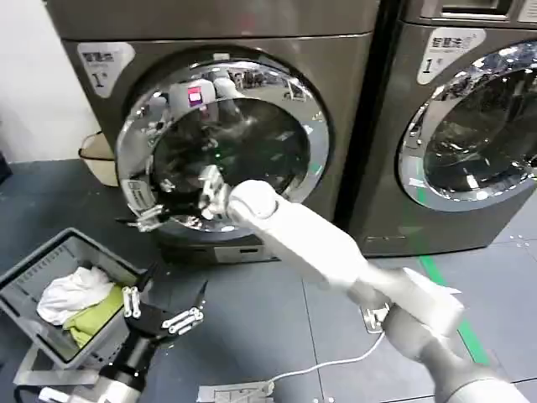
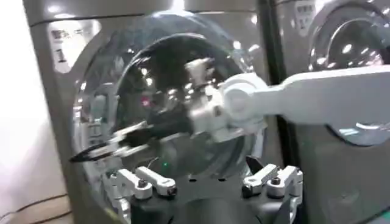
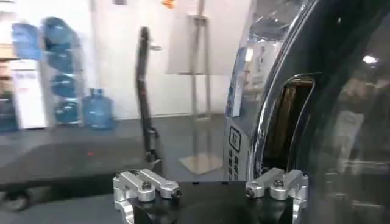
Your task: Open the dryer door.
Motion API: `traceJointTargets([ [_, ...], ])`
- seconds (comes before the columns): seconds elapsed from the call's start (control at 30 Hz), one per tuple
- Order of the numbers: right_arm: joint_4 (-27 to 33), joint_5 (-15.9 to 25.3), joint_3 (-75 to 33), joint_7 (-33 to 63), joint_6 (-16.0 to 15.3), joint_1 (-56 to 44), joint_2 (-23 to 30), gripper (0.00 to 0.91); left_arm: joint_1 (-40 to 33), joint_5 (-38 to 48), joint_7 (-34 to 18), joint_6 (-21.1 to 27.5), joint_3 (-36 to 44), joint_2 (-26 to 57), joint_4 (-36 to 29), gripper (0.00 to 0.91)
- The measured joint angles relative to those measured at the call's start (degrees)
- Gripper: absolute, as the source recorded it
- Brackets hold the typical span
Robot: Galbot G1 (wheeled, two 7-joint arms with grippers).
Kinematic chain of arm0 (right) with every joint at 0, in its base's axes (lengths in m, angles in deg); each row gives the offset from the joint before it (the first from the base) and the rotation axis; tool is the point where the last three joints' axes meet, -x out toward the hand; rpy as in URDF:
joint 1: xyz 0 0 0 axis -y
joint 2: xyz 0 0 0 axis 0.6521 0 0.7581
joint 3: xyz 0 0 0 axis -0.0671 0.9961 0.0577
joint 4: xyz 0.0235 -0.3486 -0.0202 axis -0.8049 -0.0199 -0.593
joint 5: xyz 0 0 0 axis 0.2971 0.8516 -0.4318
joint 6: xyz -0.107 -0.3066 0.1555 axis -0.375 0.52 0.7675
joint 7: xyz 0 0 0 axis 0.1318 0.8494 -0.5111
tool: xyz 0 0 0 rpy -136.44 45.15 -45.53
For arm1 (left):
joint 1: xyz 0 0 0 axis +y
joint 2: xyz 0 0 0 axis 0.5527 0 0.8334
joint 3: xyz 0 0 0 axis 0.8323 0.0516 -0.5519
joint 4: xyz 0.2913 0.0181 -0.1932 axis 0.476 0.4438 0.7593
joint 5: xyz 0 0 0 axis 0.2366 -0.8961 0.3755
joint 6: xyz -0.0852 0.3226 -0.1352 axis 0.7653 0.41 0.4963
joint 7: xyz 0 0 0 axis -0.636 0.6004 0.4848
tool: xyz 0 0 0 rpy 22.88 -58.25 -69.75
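Reaching across with my right gripper (image 1: 155, 214), fingers spread and holding nothing, I sit at the left rim of the dryer door (image 1: 222, 147), which still looks shut on the left machine. That chrome ring looks slick and rigid, the glass fragile, so I judge the recessed slot at the rim the place to hook and pull. My left gripper (image 1: 164, 306) hangs open, low before the machine. A laundry basket (image 1: 38, 277) with cloths sits left; the second machine's door (image 1: 478, 126) right.
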Motion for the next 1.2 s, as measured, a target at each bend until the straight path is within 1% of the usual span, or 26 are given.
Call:
traceJointTargets([
  [0.13, -3.5, -1.1, 0.1, -3.4, 0.3, 0.0, -4.0, 0.907, -0.3, 0.6, 0.0, 0.2, -0.8, 0.2, 0.3, 0.907],
  [0.47, -11.4, -1.7, -0.4, -10.5, 1.1, -1.0, -11.4, 0.907, -0.5, 1.3, 0.2, 0.5, -4.2, 1.0, 0.8, 0.907],
  [0.6, -13.6, -1.9, -0.8, -13.3, 2.0, -1.4, -13.4, 0.907, 0.2, 1.0, 0.3, 0.4, -5.7, 1.4, 0.8, 0.907],
  [0.83, -16.3, -2.8, -1.4, -16.4, 2.8, -1.7, -16.2, 0.907, 2.8, 1.2, 0.4, -0.2, -8.8, 2.3, -0.8, 0.907],
  [1.03, -18.2, -3.8, -2.1, -19.8, 3.2, -1.7, -18.4, 0.907, 5.7, 1.1, 0.3, -0.1, -13.1, 2.6, -1.2, 0.907],
  [1.2, -20.2, -4.4, -2.9, -21.4, 3.3, -2.2, -20.8, 0.907, 5.9, 2.4, 0.4, 0.5, -17.4, 3.7, -1.0, 0.907],
])
